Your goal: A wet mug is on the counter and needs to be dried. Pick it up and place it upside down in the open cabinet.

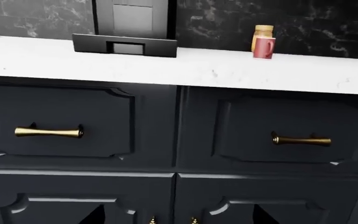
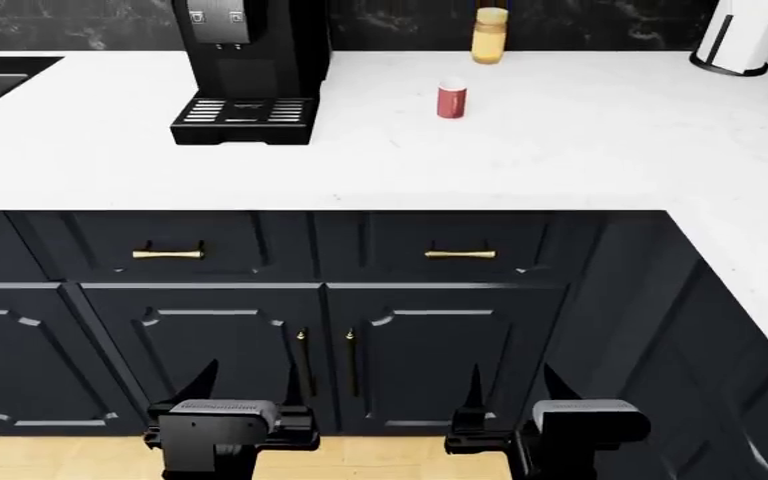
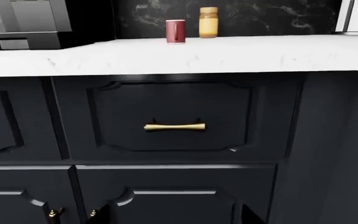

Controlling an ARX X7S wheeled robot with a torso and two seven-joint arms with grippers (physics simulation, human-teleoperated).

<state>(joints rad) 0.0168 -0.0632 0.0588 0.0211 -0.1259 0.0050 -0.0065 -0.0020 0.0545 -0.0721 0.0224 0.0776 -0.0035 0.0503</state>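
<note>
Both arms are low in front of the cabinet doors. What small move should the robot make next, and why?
Probably raise the right gripper toward counter height. Both it and the left gripper hang low before the navy doors, empty, while the mug stands upright far back on the counter, near the yellow jar and closer to the right arm's side.

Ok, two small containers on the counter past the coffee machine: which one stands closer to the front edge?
The red mug. It stands out on the open white counter, nearer the front edge, while the yellow jar with the tan lid sits back by the dark backsplash.
</note>
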